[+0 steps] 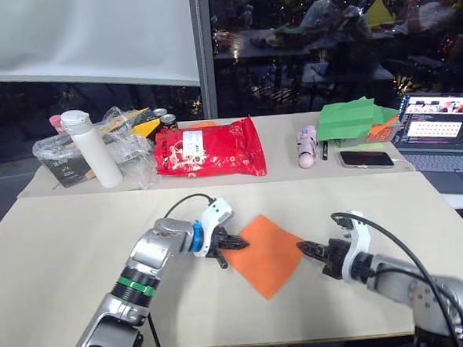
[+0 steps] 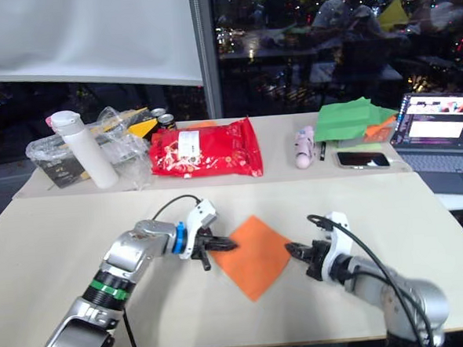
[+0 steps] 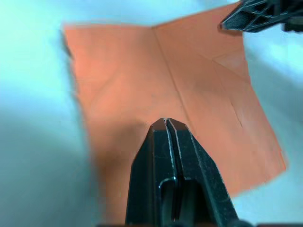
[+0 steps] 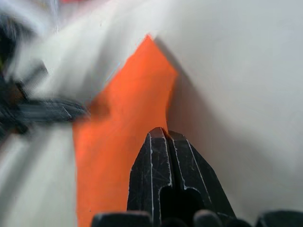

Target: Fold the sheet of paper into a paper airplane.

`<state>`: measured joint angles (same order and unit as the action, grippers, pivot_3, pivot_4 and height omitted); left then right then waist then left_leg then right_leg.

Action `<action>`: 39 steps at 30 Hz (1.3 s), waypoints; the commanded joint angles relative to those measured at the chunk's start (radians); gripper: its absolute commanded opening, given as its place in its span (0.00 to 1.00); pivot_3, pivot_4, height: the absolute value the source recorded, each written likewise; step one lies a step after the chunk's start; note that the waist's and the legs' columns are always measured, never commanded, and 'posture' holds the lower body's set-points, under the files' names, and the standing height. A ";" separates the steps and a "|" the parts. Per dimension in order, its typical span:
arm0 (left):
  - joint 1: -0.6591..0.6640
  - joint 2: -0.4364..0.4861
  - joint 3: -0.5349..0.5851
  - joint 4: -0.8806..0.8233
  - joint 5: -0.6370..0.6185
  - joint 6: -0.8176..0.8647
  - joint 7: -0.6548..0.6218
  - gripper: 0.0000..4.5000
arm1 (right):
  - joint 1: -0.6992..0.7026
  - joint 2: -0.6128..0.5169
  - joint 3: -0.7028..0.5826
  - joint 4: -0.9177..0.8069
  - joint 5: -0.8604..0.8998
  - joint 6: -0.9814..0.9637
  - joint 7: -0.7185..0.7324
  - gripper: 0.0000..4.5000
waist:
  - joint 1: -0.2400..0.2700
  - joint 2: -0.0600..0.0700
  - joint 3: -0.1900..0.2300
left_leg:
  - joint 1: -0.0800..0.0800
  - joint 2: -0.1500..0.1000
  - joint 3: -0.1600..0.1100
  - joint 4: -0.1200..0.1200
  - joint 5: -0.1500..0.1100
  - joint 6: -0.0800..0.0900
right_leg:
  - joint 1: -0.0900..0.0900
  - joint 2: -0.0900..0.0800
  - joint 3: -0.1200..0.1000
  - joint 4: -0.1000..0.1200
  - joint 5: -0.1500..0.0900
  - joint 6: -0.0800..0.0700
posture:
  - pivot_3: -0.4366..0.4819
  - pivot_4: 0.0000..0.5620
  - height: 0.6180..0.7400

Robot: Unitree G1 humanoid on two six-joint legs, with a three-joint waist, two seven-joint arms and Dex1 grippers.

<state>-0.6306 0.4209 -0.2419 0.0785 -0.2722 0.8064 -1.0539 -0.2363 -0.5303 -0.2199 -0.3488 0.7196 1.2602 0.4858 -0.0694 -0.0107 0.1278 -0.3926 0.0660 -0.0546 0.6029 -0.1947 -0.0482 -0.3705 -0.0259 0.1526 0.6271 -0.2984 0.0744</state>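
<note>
The orange sheet of paper lies open and creased on the beige table, turned like a diamond. A paper airplane is out of view. My left gripper is shut, and its tips are moving just above the sheet, just inside the left corner. At the right corner, my right gripper is shut on the paper's edge, which curls up to its tips. The two grippers point at each other across the sheet.
On the far table stand a red snack bag, a white bottle and crumpled plastic bags. Also there are a pink item, green folded paper, a phone and an open laptop.
</note>
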 commanded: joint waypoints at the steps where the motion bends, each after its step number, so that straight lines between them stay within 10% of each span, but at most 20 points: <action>1: -0.008 0.018 0.060 -0.062 -0.051 -0.057 -0.022 0.00 | -0.113 -0.162 0.210 0.093 -0.097 -0.159 0.231 0.01 | 0.000 0.000 0.000 | 0.000 0.000 0.000 0.001 0.000 0.000 | 0.000 0.000 0.000 0.000 0.000 0.000 | 0.48 0.27 0.77; 13: 0.139 0.027 -0.022 -0.112 0.002 -0.260 -0.011 0.00 | -0.389 -0.231 0.547 0.342 -0.439 -0.597 0.488 0.01 | 0.011 -0.001 0.001 | -0.001 0.000 0.000 0.002 0.000 0.000 | 0.001 0.000 0.000 -0.001 0.000 0.000 | 0.48 0.27 0.77; 39: 0.169 -0.034 -0.127 0.118 0.139 -0.427 0.027 0.00 | -0.128 -0.186 0.524 -0.078 -0.658 -0.696 0.297 0.01 | 0.025 -0.001 0.000 | 0.001 0.000 0.000 0.003 0.000 0.000 | 0.002 0.000 -0.001 0.000 0.000 0.000 | 0.48 0.27 0.77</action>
<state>-0.4773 0.3790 -0.3535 0.1876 -0.1557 0.3554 -1.0294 -0.3587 -0.7167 0.3387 -0.3752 0.0537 0.5623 0.7850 -0.0445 -0.0122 0.1282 -0.3918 0.0662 -0.0549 0.6055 -0.1947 -0.0482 -0.3687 -0.0257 0.1520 0.6273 -0.2983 0.0746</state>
